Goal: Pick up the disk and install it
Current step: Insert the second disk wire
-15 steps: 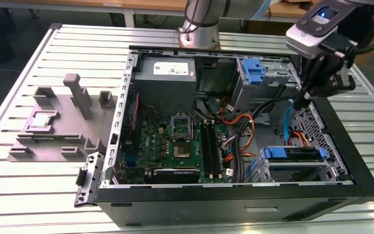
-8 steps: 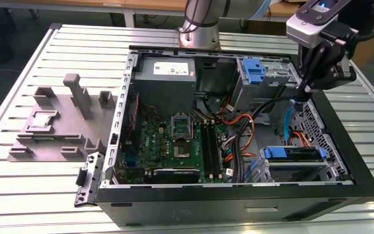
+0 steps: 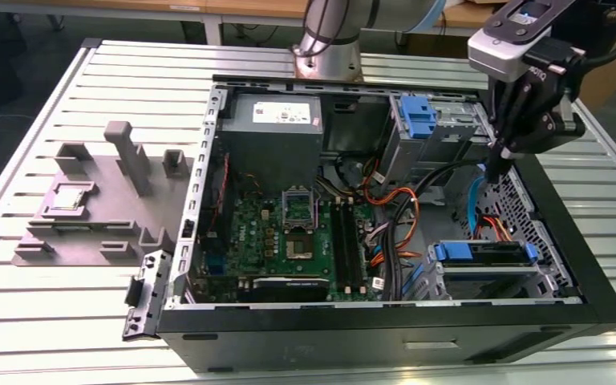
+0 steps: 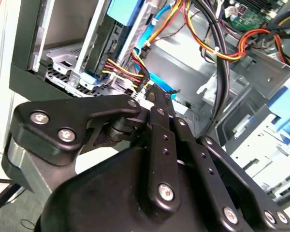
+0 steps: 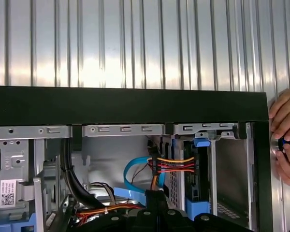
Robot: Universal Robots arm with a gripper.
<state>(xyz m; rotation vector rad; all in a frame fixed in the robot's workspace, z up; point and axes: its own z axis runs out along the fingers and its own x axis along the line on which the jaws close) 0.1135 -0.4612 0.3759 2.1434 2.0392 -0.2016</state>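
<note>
Gripper (image 3: 497, 170) inside the open computer case (image 3: 565, 313), near its wall on the exterior view's right, fingers pressed together with nothing between them. Disk (image 3: 480, 253) seated in the drive bay, near the case's front corner. A person's hand (image 5: 286, 137) at the case edge

"DELL" on the green board, white sticker (image 3: 285, 113) on the grey box, code label (image 5: 7, 193) on the bracket

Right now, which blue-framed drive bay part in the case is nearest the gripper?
The low blue carrier at the case's front corner, exterior view's right; the gripper hangs just behind it. The upright blue bracket sits farther back.
</note>
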